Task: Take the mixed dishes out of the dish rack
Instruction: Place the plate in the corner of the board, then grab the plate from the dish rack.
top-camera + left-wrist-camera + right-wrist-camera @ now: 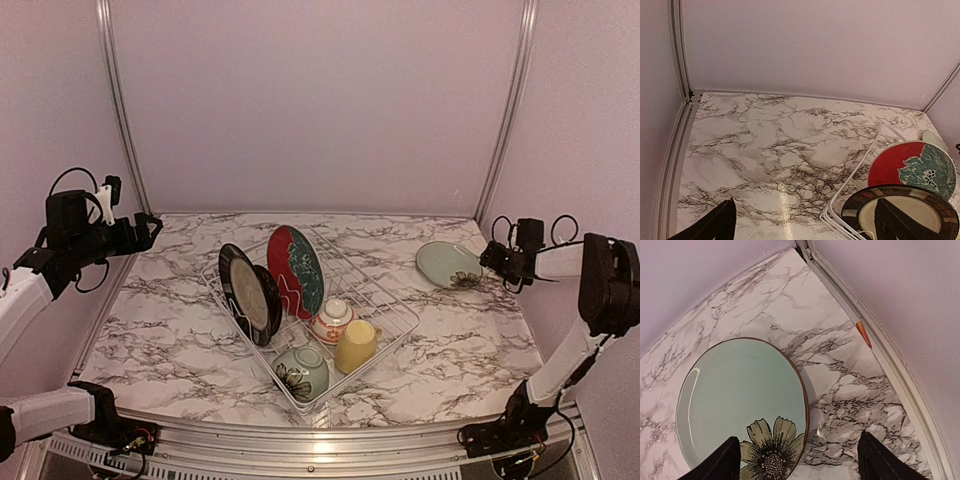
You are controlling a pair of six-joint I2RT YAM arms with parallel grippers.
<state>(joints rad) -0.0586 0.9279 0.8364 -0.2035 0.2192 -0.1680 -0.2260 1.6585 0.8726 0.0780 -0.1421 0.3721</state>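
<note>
The white wire dish rack (392,298) stands mid-table. In it stand upright the red-and-teal plate (295,270) and two black-rimmed plates (248,293); the small red-patterned bowl (333,320), the yellow cup (356,346) and the green flowered bowl (300,372) lie near its front. The teal flowered plate (449,265) lies flat on the table at the right. My right gripper (488,260) is open and empty at that plate's right edge; in the right wrist view (802,465) the plate (740,395) lies partly between the fingers. My left gripper (152,227) is open, raised at far left, away from the rack (855,170).
Metal frame posts (120,110) (510,110) rise at the back corners before the mauve walls. A metal rail (890,365) with an orange mark (863,334) runs along the table's right edge close to the right gripper. The left wrist view shows bare marble (765,145) left of the rack.
</note>
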